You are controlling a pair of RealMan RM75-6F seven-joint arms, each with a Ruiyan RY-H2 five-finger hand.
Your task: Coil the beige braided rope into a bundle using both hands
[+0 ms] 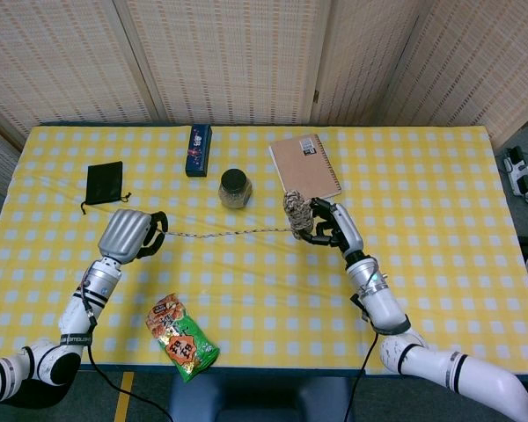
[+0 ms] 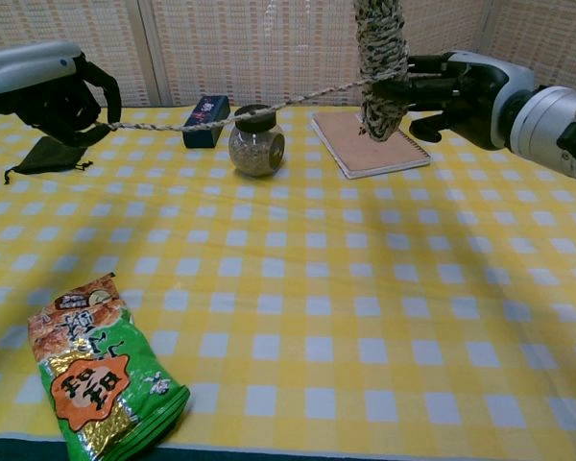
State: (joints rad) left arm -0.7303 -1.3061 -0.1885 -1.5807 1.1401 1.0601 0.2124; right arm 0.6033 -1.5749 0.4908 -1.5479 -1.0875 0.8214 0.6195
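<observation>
The right hand's (image 1: 327,226) fingers (image 2: 424,92) were curled around the wound bundle of the beige braided rope (image 1: 295,214), held upright above the surface (image 1: 440,264) just in front of the notebook (image 1: 304,167). The left hand's (image 1: 130,236) fingers (image 2: 104,96) seemed closed on the rope's free end, though the grip itself was hidden, and the strand ran taut between the hands, passing in front of the jar (image 1: 235,188). Open checked cloth lay toward the near edge, save the snack bag (image 1: 181,337), with the black pouch (image 1: 104,184) and blue box (image 1: 198,149) farther back.
</observation>
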